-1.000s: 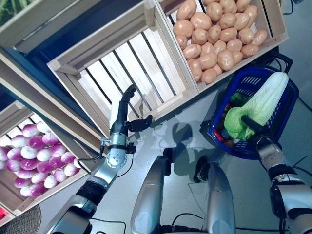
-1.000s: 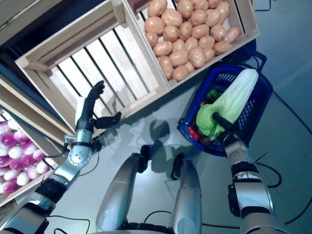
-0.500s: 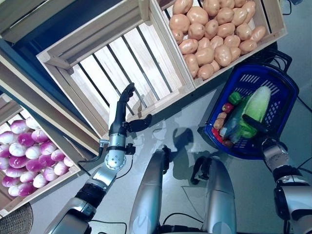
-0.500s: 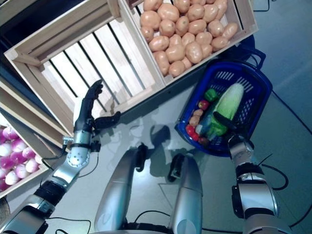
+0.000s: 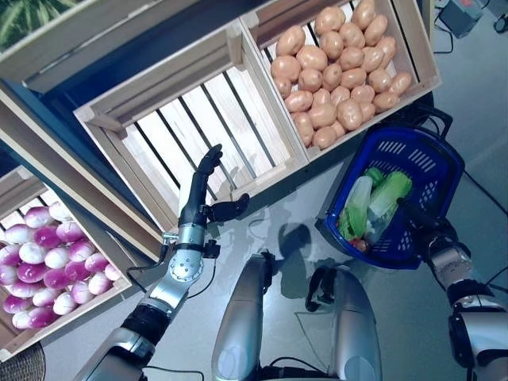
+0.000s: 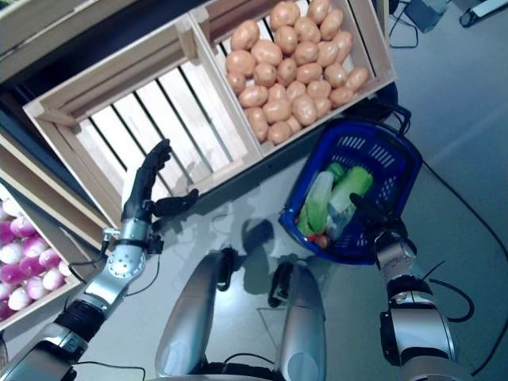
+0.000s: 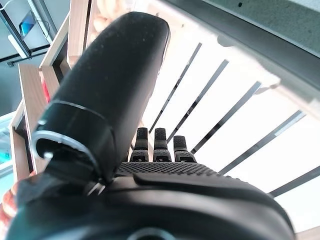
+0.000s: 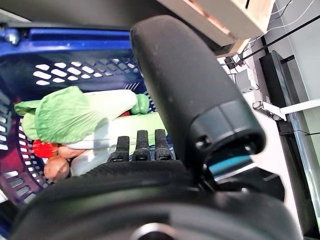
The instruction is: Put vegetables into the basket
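Observation:
The blue basket (image 5: 448,168) stands on the floor below the potato crate. In it lie a pale cabbage (image 5: 357,208), a greener cabbage (image 5: 390,193), a red vegetable (image 8: 44,148) and a brown one (image 8: 56,169). My right hand (image 5: 425,224) is at the basket's near rim, open, its straight fingers (image 8: 137,146) pointing over the cabbages and holding nothing. My left hand (image 5: 193,213) is raised in front of the empty wooden crate (image 5: 198,127), open with the thumb spread, holding nothing.
A crate of potatoes (image 5: 337,71) sits just behind the basket. A lower crate of purple-and-white turnips (image 5: 48,262) is at far left. Grey floor lies around the basket, and equipment (image 5: 464,12) stands at the top right.
The large cabbage that stood up above the basket under my right hand has gone down and lies inside it. My right hand has come off it to the rim. The camera has shifted.

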Motion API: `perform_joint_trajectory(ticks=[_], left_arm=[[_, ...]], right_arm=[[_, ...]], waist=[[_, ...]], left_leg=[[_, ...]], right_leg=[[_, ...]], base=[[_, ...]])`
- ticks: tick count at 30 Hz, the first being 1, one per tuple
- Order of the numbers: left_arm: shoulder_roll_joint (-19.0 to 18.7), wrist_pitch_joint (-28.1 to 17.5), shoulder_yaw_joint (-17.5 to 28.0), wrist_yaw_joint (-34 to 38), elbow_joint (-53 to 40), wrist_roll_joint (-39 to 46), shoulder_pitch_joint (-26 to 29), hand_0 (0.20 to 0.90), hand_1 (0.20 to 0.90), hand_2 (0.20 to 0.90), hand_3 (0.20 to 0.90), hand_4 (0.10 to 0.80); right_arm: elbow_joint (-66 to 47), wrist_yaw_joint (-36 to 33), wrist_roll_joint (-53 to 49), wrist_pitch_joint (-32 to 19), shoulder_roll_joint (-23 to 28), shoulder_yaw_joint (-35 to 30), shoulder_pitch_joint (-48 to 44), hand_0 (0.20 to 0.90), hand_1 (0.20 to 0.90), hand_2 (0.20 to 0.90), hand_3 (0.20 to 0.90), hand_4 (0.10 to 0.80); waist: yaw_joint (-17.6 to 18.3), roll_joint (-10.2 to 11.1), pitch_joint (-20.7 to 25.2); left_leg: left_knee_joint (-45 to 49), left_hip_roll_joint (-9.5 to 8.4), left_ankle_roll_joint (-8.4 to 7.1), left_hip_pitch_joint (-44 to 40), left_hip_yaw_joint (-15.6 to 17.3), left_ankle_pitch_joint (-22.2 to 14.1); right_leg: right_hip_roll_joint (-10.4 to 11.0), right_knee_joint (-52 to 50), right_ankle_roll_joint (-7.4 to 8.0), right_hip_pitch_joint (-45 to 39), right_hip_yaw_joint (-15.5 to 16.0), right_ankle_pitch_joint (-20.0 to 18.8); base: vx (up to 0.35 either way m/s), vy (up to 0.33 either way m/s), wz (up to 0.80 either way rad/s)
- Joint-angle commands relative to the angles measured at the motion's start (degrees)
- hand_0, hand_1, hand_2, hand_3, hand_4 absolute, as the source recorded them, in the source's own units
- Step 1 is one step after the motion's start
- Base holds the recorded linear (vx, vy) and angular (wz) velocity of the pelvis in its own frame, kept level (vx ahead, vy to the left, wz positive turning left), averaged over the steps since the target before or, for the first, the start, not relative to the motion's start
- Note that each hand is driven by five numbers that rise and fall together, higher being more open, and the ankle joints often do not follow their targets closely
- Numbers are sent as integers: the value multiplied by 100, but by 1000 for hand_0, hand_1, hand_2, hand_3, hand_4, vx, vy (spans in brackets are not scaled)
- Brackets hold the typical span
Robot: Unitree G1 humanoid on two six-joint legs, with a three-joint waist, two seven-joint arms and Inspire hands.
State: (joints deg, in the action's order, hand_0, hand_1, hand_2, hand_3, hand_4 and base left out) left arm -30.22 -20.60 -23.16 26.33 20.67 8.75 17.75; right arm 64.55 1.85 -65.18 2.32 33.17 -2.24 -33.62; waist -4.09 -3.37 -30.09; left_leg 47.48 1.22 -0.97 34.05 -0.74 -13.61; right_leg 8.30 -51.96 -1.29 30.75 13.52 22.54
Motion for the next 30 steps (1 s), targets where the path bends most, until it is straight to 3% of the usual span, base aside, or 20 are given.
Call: perform_joint_trajectory(ticks=[1, 4, 6, 9, 15, 20, 24, 27, 30], left_arm=[[-83, -784, 227, 125, -363, -362, 78, 900, 900, 900, 900, 800], [83, -643, 36, 270, 97, -599, 2, 900, 900, 900, 900, 800], [138, -658, -2, 310, 244, -623, -34, 900, 900, 900, 900, 800], [400, -647, -71, 418, 688, -783, -271, 900, 900, 900, 900, 800], [900, -442, -99, 795, 1521, -1238, -798, 900, 900, 900, 900, 800], [1230, -562, 88, 684, 2342, -1359, -1092, 900, 900, 900, 900, 800], [1386, -569, 135, 622, 2930, -1320, -1192, 900, 900, 900, 900, 800], [1581, -413, 212, -71, 3543, -949, -1268, 900, 900, 900, 900, 800], [1690, -336, 173, -313, 3791, -867, -1360, 900, 900, 900, 900, 800]], right_arm=[[-349, 444, -197, -327, 48, -295, 36, 900, 900, 900, 900, 800], [-549, 510, -386, -686, -566, -190, 381, 900, 900, 900, 900, 800], [-618, 489, -366, -818, -719, -144, 476, 900, 900, 900, 900, 800], [-875, 253, 111, -1420, -1185, 29, 894, 900, 900, 900, 900, 800], [-2054, 349, 655, -2391, -2156, 914, 2104, 900, 900, 900, 900, 800], [-2153, 543, 1511, -2486, -2399, 1311, 2647, 900, 900, 900, 900, 800], [-1879, 836, 2011, -2516, -2382, 1526, 2820, 900, 900, 900, 900, 800], [-1622, 892, 2333, -2472, -2455, 1792, 2904, 900, 900, 900, 900, 800], [-1567, 1070, 2417, -2394, -2532, 1951, 3017, 900, 900, 900, 900, 800]], waist=[[32, 219, 513], [76, 332, 850], [76, 356, 928], [117, 379, 1240], [324, 343, 1876], [480, 282, 2261], [537, 298, 2402], [558, 306, 2480], [601, 307, 2495]], left_leg=[[-725, -81, 354, -942, 414, 9], [-1883, -58, 331, -1651, 500, 232], [-2164, -75, 330, -1834, 513, 328], [-3038, -125, 319, -2394, 556, 637], [-4519, -165, 354, -3324, 648, 1043], [-5247, -134, 335, -3812, 732, 1239], [-5248, -144, 304, -3892, 752, 1170], [-5248, -150, 311, -3990, 801, 1137], [-5248, -150, 323, -4086, 832, 1105]], right_leg=[[-240, 1304, -473, -1033, 157, -761], [-399, 2474, -296, -1654, 15, -1137], [-426, 2770, -260, -1819, -22, -1244], [-503, 3621, -141, -2326, -113, -1567], [-614, 4814, 46, -3038, -397, -1988], [-680, 5371, 128, -3393, -504, -2188], [-708, 5695, 154, -3608, -519, -2302], [-716, 5696, 146, -3673, -556, -2272], [-727, 5696, 136, -3768, -566, -2231]], base=[[59, 59, -9], [99, 62, -15], [84, 58, -15], [99, 84, -16], [93, 112, -14], [40, 79, -14], [1, 12, -1], [0, 0, 0], [32, 14, -4]])
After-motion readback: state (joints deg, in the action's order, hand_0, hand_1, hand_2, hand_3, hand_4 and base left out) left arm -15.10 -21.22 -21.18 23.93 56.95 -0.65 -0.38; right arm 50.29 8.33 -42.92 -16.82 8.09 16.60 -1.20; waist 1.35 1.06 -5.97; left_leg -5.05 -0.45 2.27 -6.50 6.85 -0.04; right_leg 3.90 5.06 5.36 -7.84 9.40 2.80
